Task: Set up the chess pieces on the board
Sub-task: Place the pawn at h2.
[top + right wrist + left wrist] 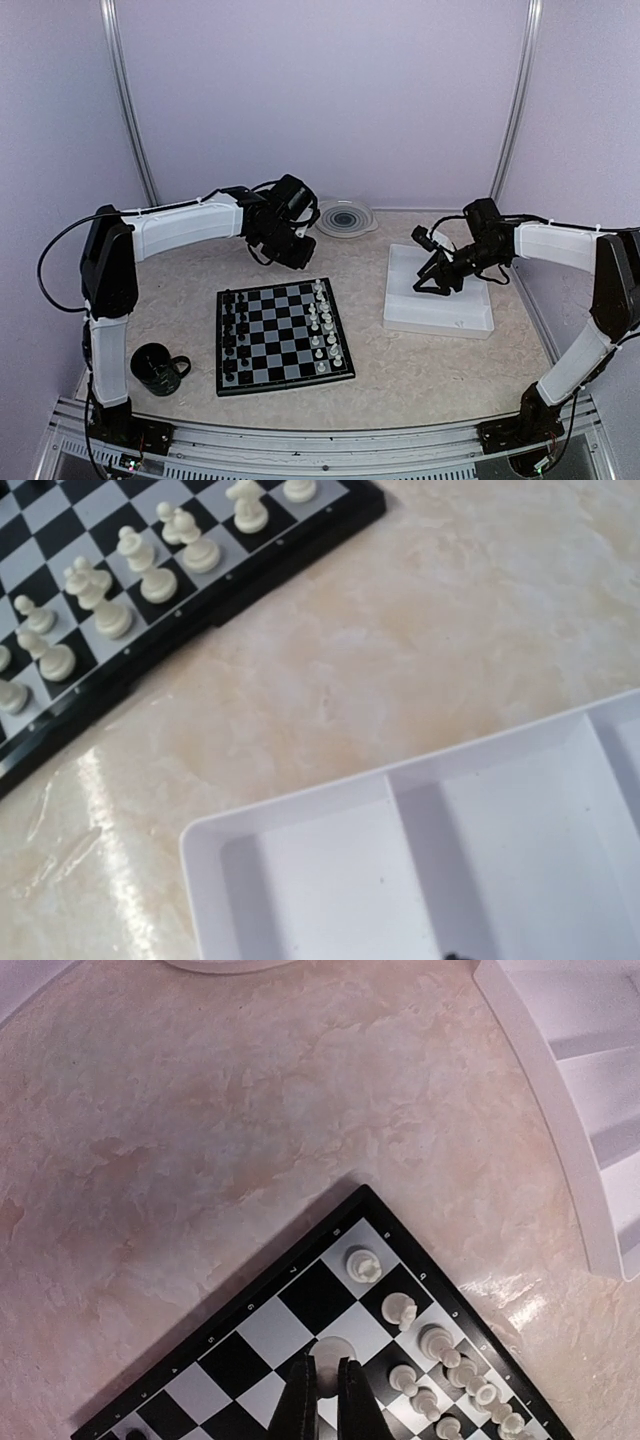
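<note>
Hovering past the far edge of the board (pixel 275 335), the left fingers (pixel 299 259) hang. The right fingers (pixel 432 282), over the white compartment tray (pixel 440 320), are partly open.

Left wrist: the fingers (pixel 300 1405) are almost together, and whether they pinch anything is unclear. White chess pieces (pixel 400 1310) stand just right of them. They look like light, hard, slick, tippy plastic, best pinched at the slim neck.

Right wrist: the smooth compartment tray (pixel 290 820) lies near, with the glossy board (pixel 205 620) beyond on the marbled table (pixel 400 630).

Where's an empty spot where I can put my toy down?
Bare tabletop lies between the board and the white tray, and along the near edge in front of both. The board's middle squares are bare too. Crowded: white pieces along its right side, black pieces along its left.
</note>
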